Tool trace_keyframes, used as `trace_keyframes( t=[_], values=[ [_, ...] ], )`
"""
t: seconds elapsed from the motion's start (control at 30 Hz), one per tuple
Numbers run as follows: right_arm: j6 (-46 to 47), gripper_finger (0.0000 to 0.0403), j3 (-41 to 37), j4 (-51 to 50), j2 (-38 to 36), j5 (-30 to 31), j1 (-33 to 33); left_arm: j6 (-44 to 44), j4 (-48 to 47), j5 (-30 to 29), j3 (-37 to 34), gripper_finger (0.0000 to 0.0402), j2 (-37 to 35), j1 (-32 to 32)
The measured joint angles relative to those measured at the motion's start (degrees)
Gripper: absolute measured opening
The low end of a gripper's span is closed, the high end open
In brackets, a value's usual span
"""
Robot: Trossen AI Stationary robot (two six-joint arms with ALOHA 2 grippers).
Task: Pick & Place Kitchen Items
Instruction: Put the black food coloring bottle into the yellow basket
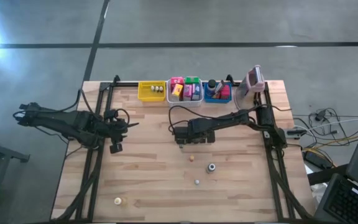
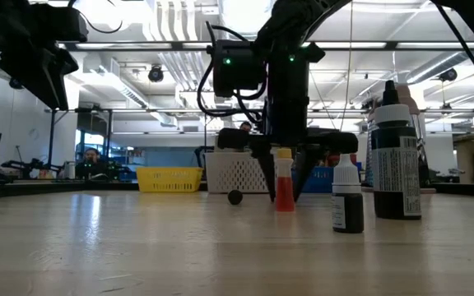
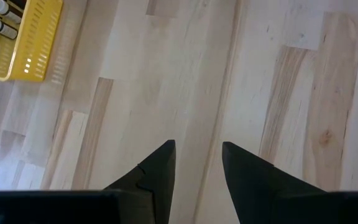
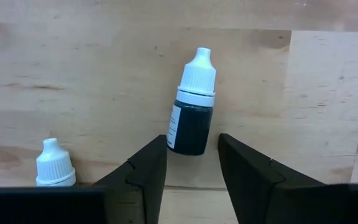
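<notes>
Right tool (image 4: 191,165) reaches low over mid-counter (image 1: 154,180), fingers spread around a dark white-capped dropper bottle (image 4: 191,112) on the wood. Left tool (image 3: 197,168) hangs spread, empty, near the yellow bin (image 3: 23,43).

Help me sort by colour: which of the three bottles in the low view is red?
The red bottle, leftmost of the three; the small bottle and tall bottle beside it are both dark.
</notes>
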Motion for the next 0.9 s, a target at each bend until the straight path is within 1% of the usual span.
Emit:
trace_keyframes(
  t=[0.27, 0.63, 0.9],
  values=[
    [-0.61, 0.0113, 0.0, 0.04, 0.0, 1.27, -0.27, -0.16, 0.0, 0.14, 0.0, 0.0138, 0.0, 0.0],
    [-2.42, 0.0114, 0.02, 0.0, -0.02, 1.51, -0.95, -0.35, -0.15, 0.17, -0.02, 0.0138, 0.0, -0.01],
    [-5.93, 0.0087, 0.07, -0.11, -0.02, 1.2, -2.3, -0.33, -0.17, 0.2, -0.04, 0.0138, 0.02, 0.01]
  ],
)
